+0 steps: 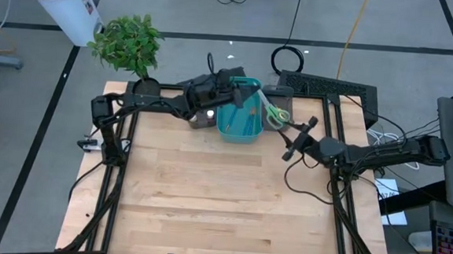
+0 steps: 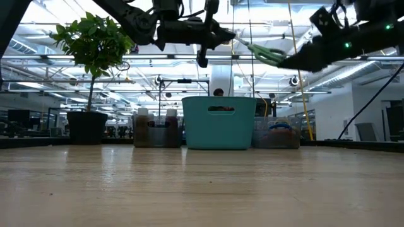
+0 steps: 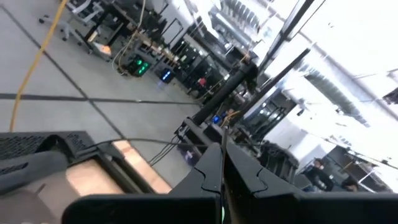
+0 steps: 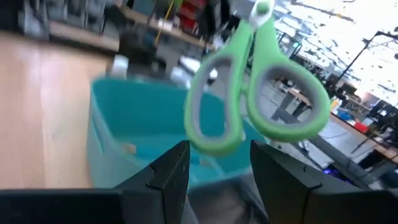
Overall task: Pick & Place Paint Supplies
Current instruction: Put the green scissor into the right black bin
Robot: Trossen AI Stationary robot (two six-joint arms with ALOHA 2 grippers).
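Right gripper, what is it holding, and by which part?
The right gripper holds nothing; the left one holds green-handled scissors, gripped at the blade end, with the handle loops pointing toward the right one, above the teal bin.

Robotics lab — open hall, ceiling lights (image 2: 57,28), rows of workstations (image 3: 143,43)

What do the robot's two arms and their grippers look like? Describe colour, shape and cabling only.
Both arms are dark, slim and jointed, with black cables trailing along them. The left gripper and the right gripper each end in two flat, angular black fingers.
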